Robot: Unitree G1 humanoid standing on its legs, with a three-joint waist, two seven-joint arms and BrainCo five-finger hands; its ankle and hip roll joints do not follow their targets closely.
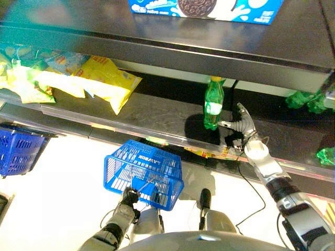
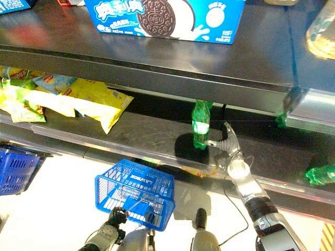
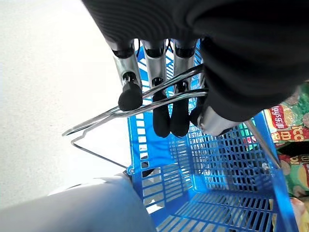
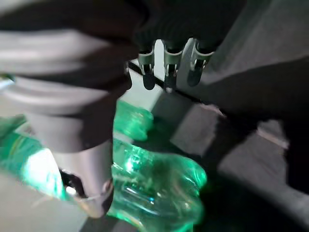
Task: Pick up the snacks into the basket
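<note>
My left hand (image 1: 128, 197) is shut on the wire handles (image 3: 159, 94) of a blue plastic basket (image 1: 144, 170), which hangs empty below the shelf edge. Yellow and green snack bags (image 1: 107, 78) lie on the left part of the dark middle shelf (image 1: 157, 112). My right hand (image 1: 242, 129) is moving over that shelf just right of an upright green bottle (image 1: 213, 104). Its fingers (image 4: 166, 67) are straight, and the thumb (image 4: 91, 159) lies against the bottle (image 4: 154, 188) without closing on it.
A blue cookie box (image 1: 209, 8) stands on the shelf above. A second blue basket (image 1: 18, 149) sits at the far left. More green bottles (image 1: 306, 99) lie at the right end of the shelf. More snack bags (image 3: 289, 145) show on a lower shelf behind the basket.
</note>
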